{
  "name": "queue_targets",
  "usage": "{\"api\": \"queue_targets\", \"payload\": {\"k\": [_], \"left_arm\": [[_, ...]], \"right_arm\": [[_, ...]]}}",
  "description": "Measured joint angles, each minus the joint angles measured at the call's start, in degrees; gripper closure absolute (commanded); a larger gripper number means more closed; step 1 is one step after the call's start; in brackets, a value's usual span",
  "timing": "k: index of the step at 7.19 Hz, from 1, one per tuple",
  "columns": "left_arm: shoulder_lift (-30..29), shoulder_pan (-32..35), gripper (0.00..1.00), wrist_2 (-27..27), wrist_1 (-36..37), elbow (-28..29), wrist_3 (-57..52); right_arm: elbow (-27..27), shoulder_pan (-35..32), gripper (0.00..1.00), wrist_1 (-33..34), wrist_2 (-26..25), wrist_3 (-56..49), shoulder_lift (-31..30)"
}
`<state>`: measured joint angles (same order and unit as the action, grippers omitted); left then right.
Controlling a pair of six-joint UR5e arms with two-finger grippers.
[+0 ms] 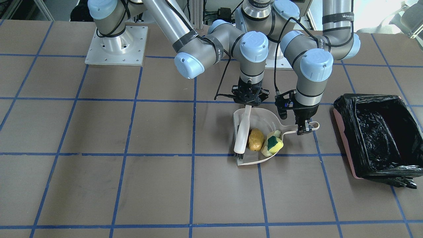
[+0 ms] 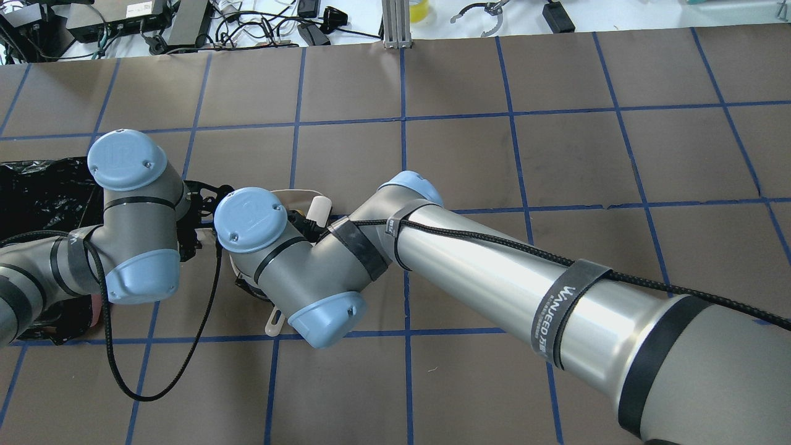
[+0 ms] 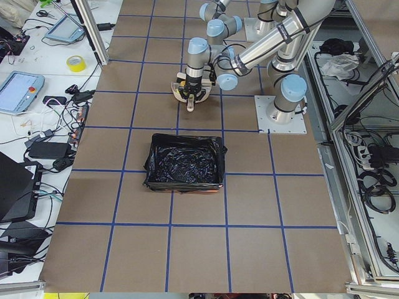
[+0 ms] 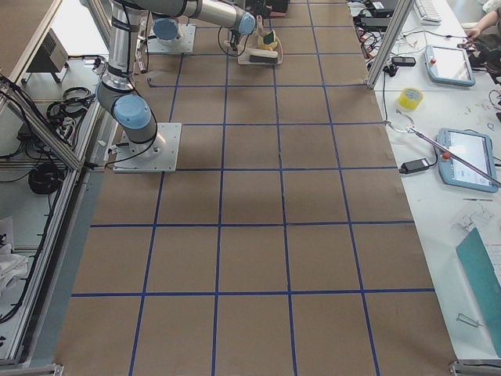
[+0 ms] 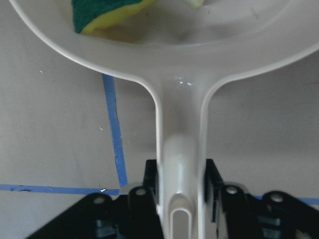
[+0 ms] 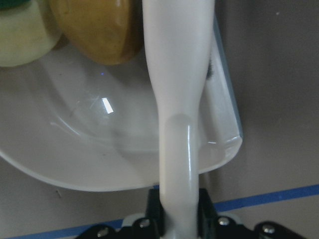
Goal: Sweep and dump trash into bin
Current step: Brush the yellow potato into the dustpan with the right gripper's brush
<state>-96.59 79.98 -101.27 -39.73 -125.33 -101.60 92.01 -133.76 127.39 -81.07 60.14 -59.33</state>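
- Trash (image 1: 257, 143), 3 pieces in all, lies inside a pale dustpan (image 1: 264, 119) near the middle of the counter (image 1: 99, 132).
- We see a glossy brown lump (image 1: 255, 137) just beside a yellow sponge (image 1: 273, 142) whose green face points up. A cream curved piece (image 1: 266, 151) wraps against the sponge and touches it.
- All 3 pieces sit between the middle of the dustpan and its curved back wall.
- A white brush (image 1: 243, 132) lies along the open lip of the dustpan. Its dark bristles are down at the lip, and the brown lump is just beside its handle.
- Our right fingers (image 1: 248, 103) are closed narrow on the top end of the brush. In the right wrist view the brush handle (image 6: 179, 89) runs straight up from between the 2 fingers.
- Our left fingers (image 1: 302, 130) are clamped on the dustpan handle (image 5: 180, 149) close to its looped end. In the left wrist view the handle fills the gap between them.
- We find the bin (image 1: 345, 148), pink and lined with a crinkly black bag, standing open on the counter on the robot's left. It is well apart from the dustpan.
- Blue tape lines (image 1: 132, 154) mark the counter in squares, and 1 of them passes by the dustpan's lip.
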Motion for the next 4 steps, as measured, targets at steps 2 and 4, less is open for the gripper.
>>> {"api": "queue_targets", "payload": {"k": [2, 4], "left_arm": [[0.0, 0.0, 1.0, 0.07, 0.0, 0.03, 0.06], [0.0, 0.0, 1.0, 0.12, 0.0, 0.02, 0.08]], "right_arm": [[-0.53, -0.08, 1.0, -0.77, 0.52, 0.83, 0.02], [-0.17, 0.0, 1.0, -4.31, 0.09, 0.35, -1.74]]}}
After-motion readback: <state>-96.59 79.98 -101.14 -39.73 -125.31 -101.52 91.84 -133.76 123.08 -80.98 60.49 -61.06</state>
